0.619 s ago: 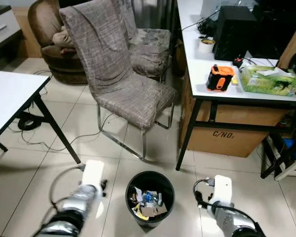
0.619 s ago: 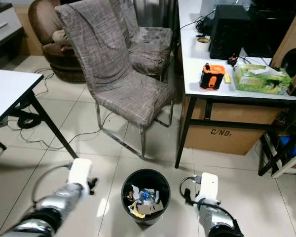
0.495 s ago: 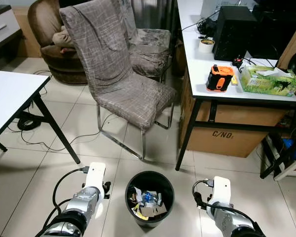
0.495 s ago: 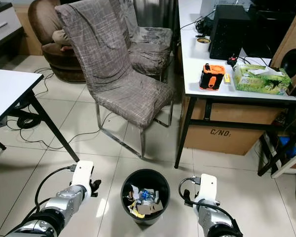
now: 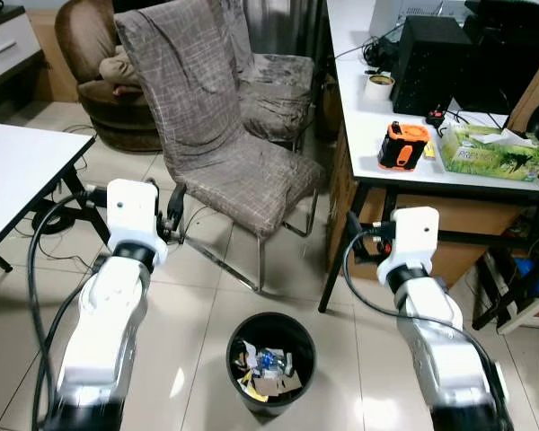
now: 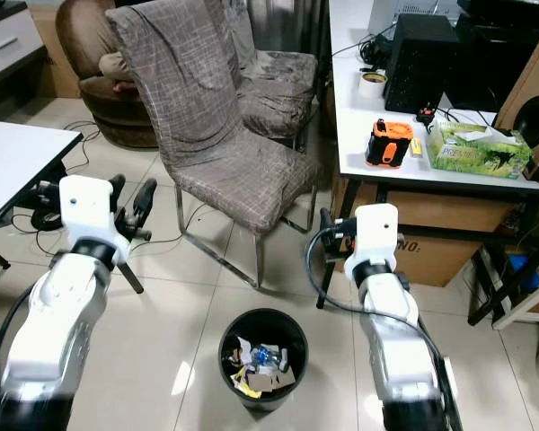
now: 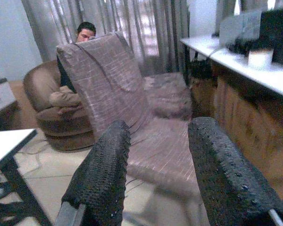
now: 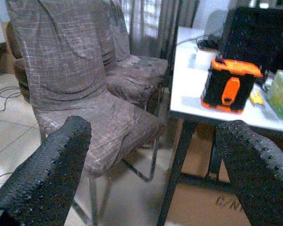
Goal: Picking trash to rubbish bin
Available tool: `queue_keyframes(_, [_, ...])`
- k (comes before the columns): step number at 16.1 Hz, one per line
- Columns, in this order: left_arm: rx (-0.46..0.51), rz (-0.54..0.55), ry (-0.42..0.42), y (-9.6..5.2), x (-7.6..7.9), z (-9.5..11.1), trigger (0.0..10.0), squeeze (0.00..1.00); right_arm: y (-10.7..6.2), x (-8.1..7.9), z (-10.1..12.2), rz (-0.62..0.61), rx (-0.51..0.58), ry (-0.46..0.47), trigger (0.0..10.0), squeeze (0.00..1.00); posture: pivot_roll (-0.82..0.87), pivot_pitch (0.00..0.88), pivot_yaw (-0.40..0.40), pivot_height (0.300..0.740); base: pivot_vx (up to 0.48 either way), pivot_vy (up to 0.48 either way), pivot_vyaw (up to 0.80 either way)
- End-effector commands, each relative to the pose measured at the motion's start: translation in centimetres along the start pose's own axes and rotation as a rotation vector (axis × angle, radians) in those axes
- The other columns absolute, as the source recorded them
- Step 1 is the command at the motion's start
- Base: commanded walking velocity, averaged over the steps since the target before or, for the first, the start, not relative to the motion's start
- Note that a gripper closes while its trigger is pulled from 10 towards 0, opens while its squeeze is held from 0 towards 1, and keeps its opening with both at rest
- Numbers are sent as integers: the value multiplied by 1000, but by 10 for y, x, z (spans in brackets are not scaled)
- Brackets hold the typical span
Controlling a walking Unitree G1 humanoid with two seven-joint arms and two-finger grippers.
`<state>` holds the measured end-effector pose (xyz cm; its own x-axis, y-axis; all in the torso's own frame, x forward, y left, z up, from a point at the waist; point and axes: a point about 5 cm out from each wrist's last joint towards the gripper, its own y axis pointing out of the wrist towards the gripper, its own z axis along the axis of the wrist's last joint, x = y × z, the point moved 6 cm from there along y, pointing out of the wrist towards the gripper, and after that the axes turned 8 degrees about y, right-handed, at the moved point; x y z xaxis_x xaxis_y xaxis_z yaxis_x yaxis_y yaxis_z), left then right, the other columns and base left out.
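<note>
I am holding both arms raised in front of me, level with the chair seat. My left hand is standing open with nothing between its two black fingers, and it is pointing toward the grey fabric-covered chair. My right hand is spread wide and is also carrying nothing; it is facing the chair and the edge of the white table on my right.

Down between the two arms, the black rubbish bin is sitting on the tiled floor, just in front of the chair's metal legs. Trash is lying inside it: crumpled paper, a piece of cardboard and something blue, with a scrap of yellow.

On the white table, an orange and black device is standing near the front edge, with a green tissue box beside it, a roll of tape farther back and a black box behind that. A cardboard carton is sitting under the table. Another white table is standing on my left, cables trailing on the floor beneath it. Behind the chair, a person is sitting in a brown armchair.
</note>
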<state>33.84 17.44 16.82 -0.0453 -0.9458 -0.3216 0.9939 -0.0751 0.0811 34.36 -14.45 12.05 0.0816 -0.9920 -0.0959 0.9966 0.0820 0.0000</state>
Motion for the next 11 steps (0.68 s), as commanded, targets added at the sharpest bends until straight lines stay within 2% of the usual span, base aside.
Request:
queue_keyframes(1, [-9, -6, 38, -3, 3, 3, 10000, 0, -3, -3, 2, -5, -10, 5, 10000, 0, -18, 0, -3, 740, 0, 0, 0])
queue_keyframes(4, [-17, -17, 60, -9, 6, 12, 10000, 0, -7, -10, 14, 13, -1, -3, 10000, 0, -17, 0, 2, 740, 0, 100, 0])
queue_keyframes(5, [-9, -15, 65, -8, 4, 17, 10000, 0, -6, -16, 16, 43, 0, 6, 10000, 0, -9, 0, -2, 740, 0, 341, 0])
queue_keyframes(6, [-8, -3, 69, -8, -1, 21, 10000, 0, -7, -28, 16, 104, -14, -23, 10000, 0, 2, 0, -8, 740, 0, 356, 0])
queue_keyframes(7, [-9, 7, 73, -8, -6, 25, 10000, 0, -7, -34, 18, 123, -14, -51, 10000, 0, 6, 0, -8, 740, 0, 382, 606])
queue_keyframes(11, [0, 37, 105, -10, -22, 36, 10000, 0, -8, -42, 18, 147, -15, -52, 10000, 0, 26, 0, -13, 740, 0, 425, 800])
